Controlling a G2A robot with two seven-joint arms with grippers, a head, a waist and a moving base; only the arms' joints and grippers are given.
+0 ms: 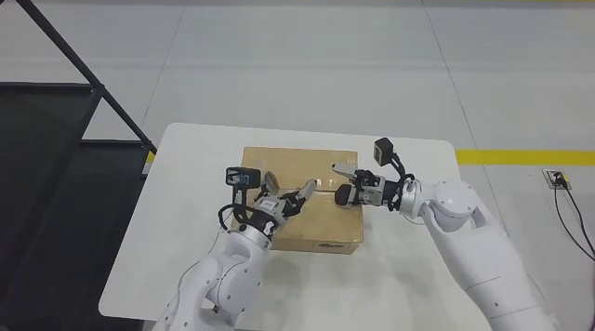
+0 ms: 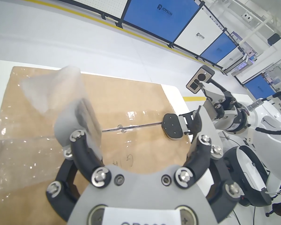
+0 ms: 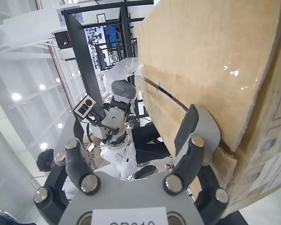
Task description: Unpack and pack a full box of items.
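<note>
A brown cardboard box [image 1: 302, 168] sits in the middle of the white table [image 1: 186, 238], flaps shut, with a slit along the middle seam [image 2: 131, 125]. My left gripper [image 1: 288, 190] hovers over the box's near part, open. A crumpled strip of clear tape [image 2: 53, 90] clings to one of its fingers [image 2: 78, 120]. My right gripper [image 1: 342, 184] is at the box's right end by the seam, open. One of its fingers [image 3: 192, 127] lies against the edge of the top flap [image 3: 201, 71].
A black metal frame [image 1: 102, 99] and a dark panel stand off the table's left side. Bare table lies in front of the box and on both sides. A yellow floor line [image 1: 521, 156] runs behind the right arm.
</note>
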